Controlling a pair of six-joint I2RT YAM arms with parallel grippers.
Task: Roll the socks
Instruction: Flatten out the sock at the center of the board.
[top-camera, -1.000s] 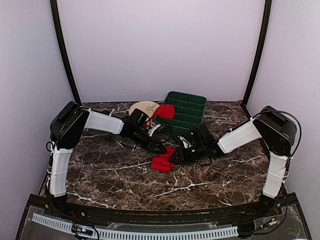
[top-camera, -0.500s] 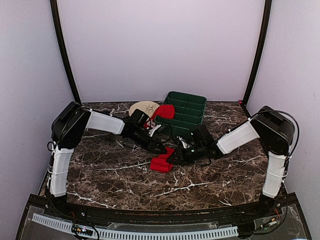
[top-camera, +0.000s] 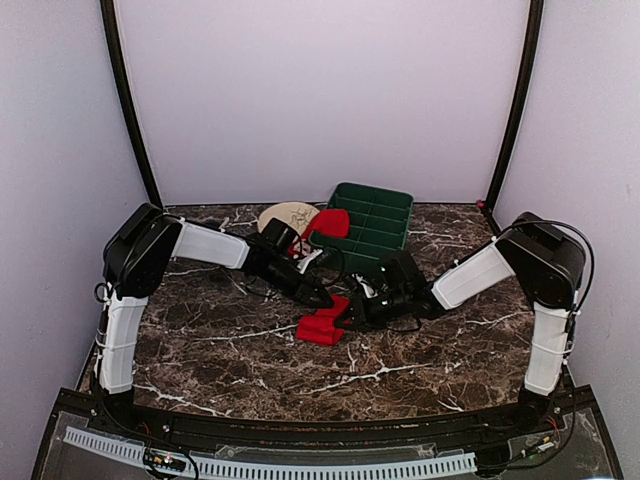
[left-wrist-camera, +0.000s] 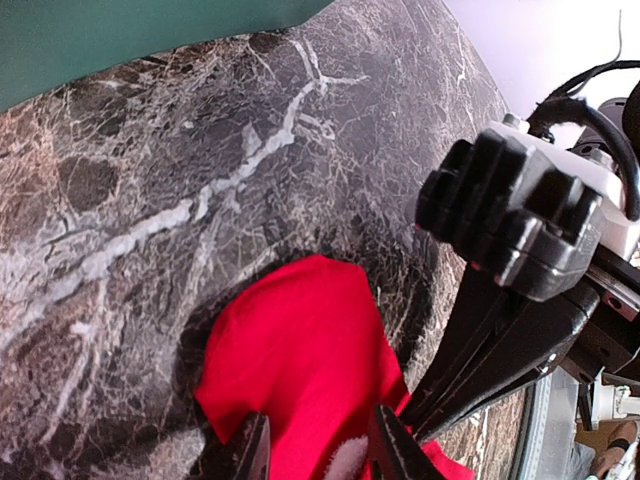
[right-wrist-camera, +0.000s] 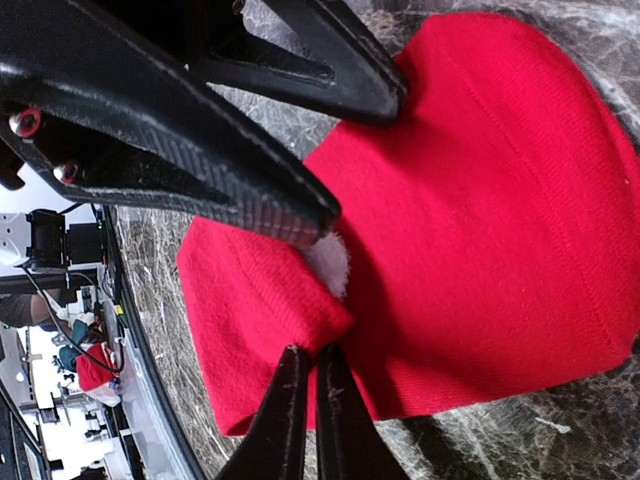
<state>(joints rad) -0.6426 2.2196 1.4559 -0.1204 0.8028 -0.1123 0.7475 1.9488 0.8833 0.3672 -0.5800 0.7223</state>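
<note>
One red sock (top-camera: 321, 326) lies partly folded on the marble table in the middle, and it also shows in the left wrist view (left-wrist-camera: 300, 360) and the right wrist view (right-wrist-camera: 480, 200). My left gripper (top-camera: 325, 298) is open, its fingertips (left-wrist-camera: 388, 430) set down on the sock on either side of a small white patch (right-wrist-camera: 330, 262). My right gripper (right-wrist-camera: 308, 352) is shut on the folded-over edge of this sock, low over the table (top-camera: 341, 316). The second red sock (top-camera: 331, 221) lies at the back by the green tray.
A green compartment tray (top-camera: 378, 228) stands at the back centre, with a beige round plate (top-camera: 284, 216) to its left. Both arms meet over the sock in the middle. Side walls and black posts close in the table (top-camera: 220, 350).
My right gripper has moved a little to the left with the sock's edge, folding it further over. The left gripper has stayed on the sock.
</note>
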